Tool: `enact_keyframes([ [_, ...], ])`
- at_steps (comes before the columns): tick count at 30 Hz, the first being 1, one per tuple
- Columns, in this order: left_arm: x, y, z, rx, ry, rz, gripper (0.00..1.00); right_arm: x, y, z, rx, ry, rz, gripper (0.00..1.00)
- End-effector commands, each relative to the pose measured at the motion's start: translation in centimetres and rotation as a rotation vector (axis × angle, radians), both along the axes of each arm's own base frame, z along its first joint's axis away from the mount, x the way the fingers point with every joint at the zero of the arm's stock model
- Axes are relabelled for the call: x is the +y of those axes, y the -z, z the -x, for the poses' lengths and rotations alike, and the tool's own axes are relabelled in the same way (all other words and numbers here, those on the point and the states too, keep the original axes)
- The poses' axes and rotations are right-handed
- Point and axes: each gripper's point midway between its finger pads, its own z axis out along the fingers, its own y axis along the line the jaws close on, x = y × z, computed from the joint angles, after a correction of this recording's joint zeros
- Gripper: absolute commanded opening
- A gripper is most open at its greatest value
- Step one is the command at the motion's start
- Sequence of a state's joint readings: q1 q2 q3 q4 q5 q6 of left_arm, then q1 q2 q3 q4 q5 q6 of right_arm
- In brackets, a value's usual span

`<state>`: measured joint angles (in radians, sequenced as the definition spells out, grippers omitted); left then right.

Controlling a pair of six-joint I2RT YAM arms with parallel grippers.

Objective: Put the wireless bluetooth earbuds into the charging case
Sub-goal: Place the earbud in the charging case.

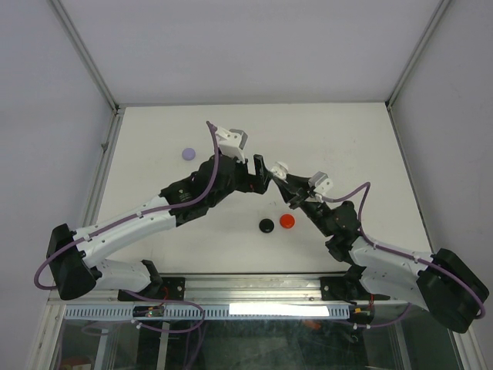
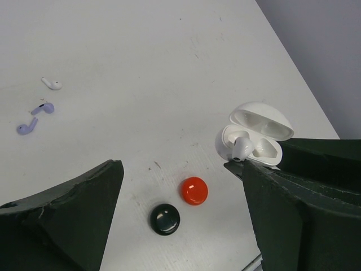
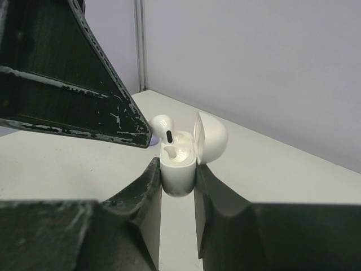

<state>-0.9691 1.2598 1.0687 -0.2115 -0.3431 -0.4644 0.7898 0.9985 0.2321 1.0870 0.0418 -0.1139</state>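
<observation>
1 glossy white earbud (image 3: 162, 127) half-seated in rounded white case (image 3: 178, 182), lid hinged open; case pinched by right end effector (image 3: 177, 169). Left end effector (image 2: 175, 172) spread wide, scuffed black fingertip (image 3: 132, 127) beside earbud.

White charging case (image 2: 262, 127), red puck (image 2: 194, 190), black puck (image 2: 164, 219), lavender earbuds (image 2: 23, 129).

White table (image 1: 154, 131). Black case (image 1: 266, 225) lies on it, with red case (image 1: 287, 221) just beside. Lavender case (image 1: 188, 153) is well apart from black case. White earbud (image 2: 52, 84), lavender earbud (image 2: 43, 108) and second lavender earbud (image 2: 26, 126) are also well apart from it.
</observation>
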Motion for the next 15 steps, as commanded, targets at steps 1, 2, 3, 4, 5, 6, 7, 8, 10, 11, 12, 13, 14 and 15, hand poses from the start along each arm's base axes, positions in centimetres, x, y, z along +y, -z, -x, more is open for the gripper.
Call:
enact_keyframes([
  [1,1.11,-1.78,-0.73,-0.029,-0.049,0.045,0.89,-0.46,-3.92,0.18,-0.083,0.011,-0.082,0.0],
  [2,1.21,-1.82,-0.84,-0.029,-0.051,0.046,0.89,-0.45,-3.96,0.2,-0.084,0.009,-0.082,0.0],
  [3,1.22,-1.79,-0.88,-0.028,-0.049,0.047,0.89,-0.41,-3.96,0.23,-0.084,0.006,-0.083,0.0],
  [4,1.21,-1.76,-0.92,-0.026,-0.046,0.048,0.89,-0.34,-3.96,0.28,-0.083,0.002,-0.083,0.0],
  [5,1.25,-1.77,-0.97,-0.024,-0.046,0.049,0.89,-0.25,-3.98,0.35,-0.083,-0.004,-0.083,0.0],
  [6,1.22,-1.82,-1.01,-0.025,-0.043,0.05,0.89,-0.2,-3.96,0.4,-0.084,-0.009,-0.082,0.0],
  [7,1.18,-1.88,-1.05,-0.025,-0.039,0.053,0.89,-0.13,-3.95,0.44,-0.084,-0.013,-0.081,0.0],
  [8,1.17,-2.06,-1.07,-0.028,-0.036,0.057,0.89,-0.08,-3.92,0.53,-0.083,-0.018,-0.081,0.0],
  [10,1.09,-2.2,-1.1,-0.032,-0.028,0.06,0.89,0.02,-3.93,0.64,-0.084,-0.026,-0.079,0.0],
  [11,1.11,-2.31,-1.11,-0.034,-0.025,0.062,0.89,0.07,-3.88,0.72,-0.084,-0.031,-0.078,0.0],
  [12,1.12,-2.36,-1.17,-0.035,-0.024,0.063,0.89,0.11,-3.87,0.78,-0.084,-0.035,-0.077,0.0],
  [13,1.19,-2.39,-1.2,-0.036,-0.022,0.064,0.89,0.14,-3.88,0.83,-0.084,-0.038,-0.077,0.0],
  [14,1.23,-2.48,-1.2,-0.036,-0.02,0.066,0.89,0.13,-3.96,0.85,-0.085,-0.039,-0.078,0.0],
  [15,1.36,-2.39,-1.24,-0.035,-0.021,0.065,0.89,0.11,-3.91,0.9,-0.083,-0.04,-0.079,0.0],
])
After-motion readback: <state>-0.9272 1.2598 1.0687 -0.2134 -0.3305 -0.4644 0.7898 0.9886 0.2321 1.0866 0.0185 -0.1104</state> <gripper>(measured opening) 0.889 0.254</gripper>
